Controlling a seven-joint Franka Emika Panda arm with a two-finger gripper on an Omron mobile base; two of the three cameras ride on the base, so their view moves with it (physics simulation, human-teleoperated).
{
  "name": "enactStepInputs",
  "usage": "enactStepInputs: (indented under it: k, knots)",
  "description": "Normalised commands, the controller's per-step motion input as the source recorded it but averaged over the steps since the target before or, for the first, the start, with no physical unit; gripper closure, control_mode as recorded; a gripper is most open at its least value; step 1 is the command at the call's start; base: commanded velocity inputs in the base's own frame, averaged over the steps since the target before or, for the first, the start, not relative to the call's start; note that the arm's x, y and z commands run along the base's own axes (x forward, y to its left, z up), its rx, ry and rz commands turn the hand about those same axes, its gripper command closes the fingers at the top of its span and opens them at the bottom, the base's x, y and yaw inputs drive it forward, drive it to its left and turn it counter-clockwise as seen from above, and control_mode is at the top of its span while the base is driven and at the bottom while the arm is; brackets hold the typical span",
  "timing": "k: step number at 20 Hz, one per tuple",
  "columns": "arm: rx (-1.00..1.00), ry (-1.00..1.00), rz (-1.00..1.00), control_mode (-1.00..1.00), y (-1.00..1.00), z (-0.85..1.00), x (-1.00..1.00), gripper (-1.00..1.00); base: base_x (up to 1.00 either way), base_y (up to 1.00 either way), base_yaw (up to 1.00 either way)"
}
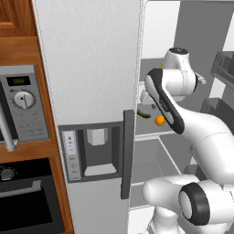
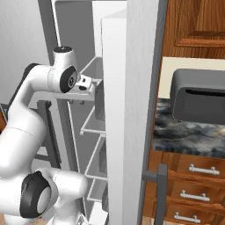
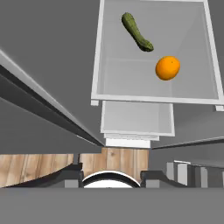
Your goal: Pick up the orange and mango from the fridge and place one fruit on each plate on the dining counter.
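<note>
The fridge (image 1: pixel 91 68) stands with one door swung open, and my arm reaches into it. On a white shelf lies the orange (image 3: pixel 168 68), a smooth bright ball, also seen beside my forearm as the orange (image 1: pixel 159 120). A yellow sliver, seemingly the mango (image 1: pixel 161 65), peeks over my arm on a higher shelf. My gripper (image 3: pixel 112 177) hovers above the orange's shelf, pointing down, well short of the fruit. Its fingers stand apart with nothing between them, so it is open. The gripper (image 2: pixel 75 103) hangs under the white hand. The plates and the dining counter are out of view.
A dark green elongated vegetable (image 3: pixel 136 32) lies on the same shelf, just beyond the orange. Lower white drawers (image 3: pixel 136 118) sit beneath. The shut fridge door with dispenser (image 1: pixel 96 151) is at my left; an open door (image 2: pixel 127 110) at my right. Wall ovens (image 1: pixel 23 109) flank the fridge.
</note>
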Motion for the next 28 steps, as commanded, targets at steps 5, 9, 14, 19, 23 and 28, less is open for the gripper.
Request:
enactStepInputs:
  k: [5,9,14,19,23,28]
  knots:
    - [-0.01,-0.08,0.00,-1.00,0.01,0.01,-0.46,-1.00,0.00,0.00,0.00]
    - [0.00,-0.04,0.00,-1.00,-0.09,0.22,-0.36,-1.00,0.00,0.00,0.00]
    - [0.00,-0.01,-0.02,-1.00,-0.19,0.27,0.00,-1.00,0.00,0.00,0.00]
    - [-0.01,-0.03,-0.03,-1.00,-0.13,0.21,0.07,-1.00,0.00,0.00,0.00]
    - [-0.01,-0.08,-0.02,-1.00,-0.24,0.15,0.29,-1.00,0.00,0.00,0.00]
    - [-0.04,-0.16,0.00,-1.00,-0.19,0.21,0.37,-1.00,0.00,0.00,0.00]
